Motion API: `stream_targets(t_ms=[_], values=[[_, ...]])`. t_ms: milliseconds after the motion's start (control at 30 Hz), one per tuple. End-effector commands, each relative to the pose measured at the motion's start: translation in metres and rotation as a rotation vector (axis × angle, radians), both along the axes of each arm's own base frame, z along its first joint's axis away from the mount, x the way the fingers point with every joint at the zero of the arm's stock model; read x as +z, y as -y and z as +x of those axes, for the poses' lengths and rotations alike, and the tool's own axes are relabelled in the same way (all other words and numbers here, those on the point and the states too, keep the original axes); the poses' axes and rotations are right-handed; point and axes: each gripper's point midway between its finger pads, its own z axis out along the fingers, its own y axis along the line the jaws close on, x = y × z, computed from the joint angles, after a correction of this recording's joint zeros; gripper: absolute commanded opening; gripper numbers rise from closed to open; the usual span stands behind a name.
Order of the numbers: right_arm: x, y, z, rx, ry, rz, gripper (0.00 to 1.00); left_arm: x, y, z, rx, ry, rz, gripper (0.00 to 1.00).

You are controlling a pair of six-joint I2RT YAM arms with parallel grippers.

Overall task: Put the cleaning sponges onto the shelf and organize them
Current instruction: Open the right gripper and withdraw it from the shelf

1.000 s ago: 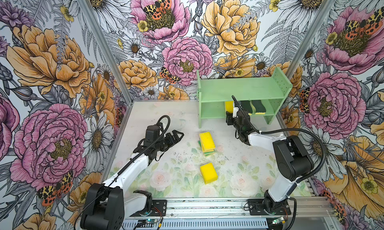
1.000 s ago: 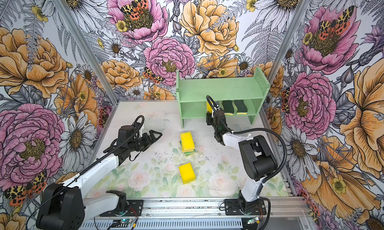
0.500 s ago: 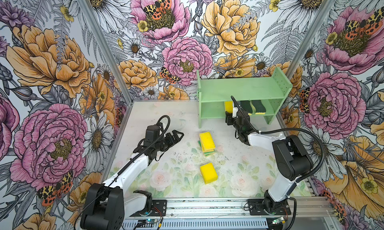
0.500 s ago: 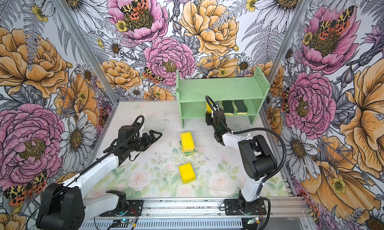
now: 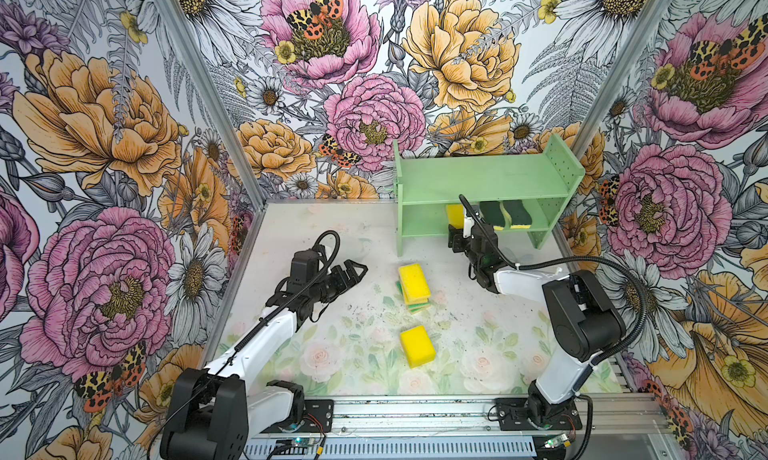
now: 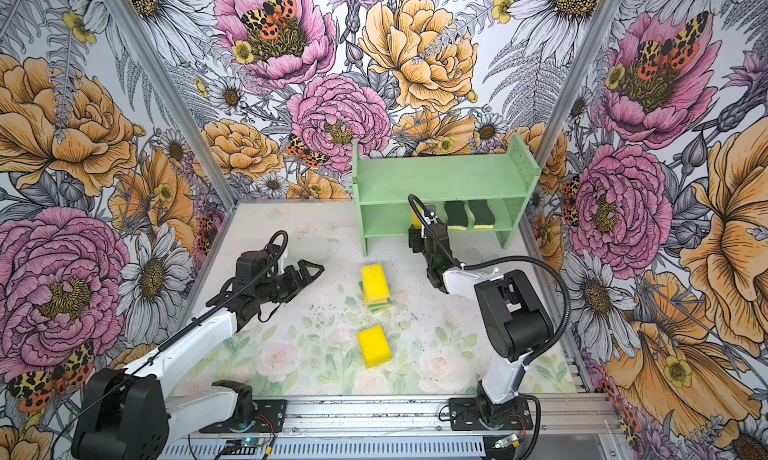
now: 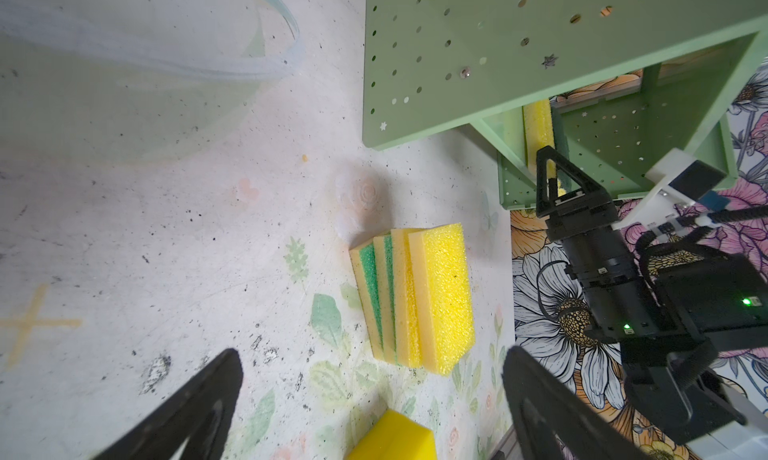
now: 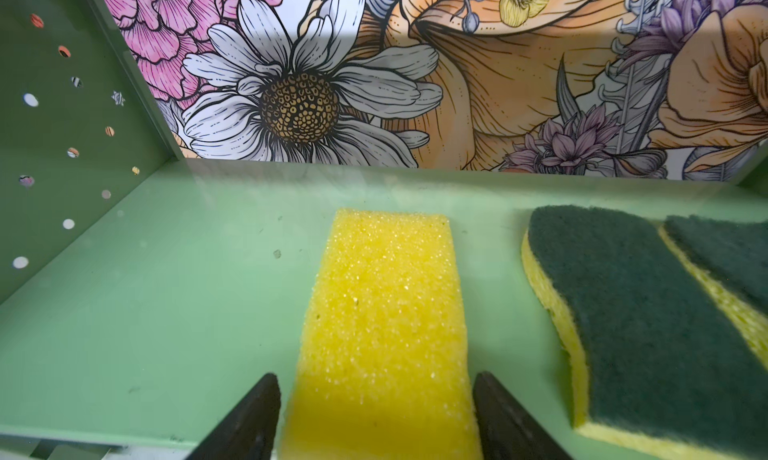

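Right wrist view shows us the right tool [image 8: 374,395] at the front edge of the shelf [image 8: 145,304], at its lower board. A plain yellow sponge [image 8: 382,304] lies flat on that board, in the middle of the frame. The tool's two black fingers [image 8: 257,420] stand one on each side of the sponge's near end. We see a thin gap at the left finger and the sponge is not pinched in. So the tool is loose around it and not gripping.

At the right of the frame a first wavy sponge [image 8: 648,312] and a second wavy sponge [image 8: 731,250] lie side by side and touch. Both have dark green tops. They lie a little apart from the yellow one.

In both top views the mint-green shelf stands at the upper right of the worktop [image 5: 324,354], against the flowered back wall.

Near the middle of the worktop sits a leaning stack of four sponges [image 5: 413,287]. In the left wrist view we count two with teal-green tops and two plain yellow ones. Just below the stack in the frame lies a lone yellow sponge [image 5: 417,346], flat.

The left tool [image 5: 353,270] hangs left of the stack, apart from it. Its fingers are spread wide and it holds nothing.
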Motion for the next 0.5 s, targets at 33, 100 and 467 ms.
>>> stream_targets(t_ms=[33,100,467], values=[[0.008,0.0,-0.001,-0.012,0.036,0.001,0.78,0.009,-0.001,-0.001,-0.009,0.03,-0.008,0.99],[0.012,0.001,-0.003,-0.013,0.044,0.001,0.79,0.009,-0.001,-0.001,-0.006,0.031,-0.006,0.99],[0.037,0.01,-0.023,-0.014,0.078,-0.027,0.86,0.01,0.0,-0.002,-0.007,0.032,-0.007,0.99]])
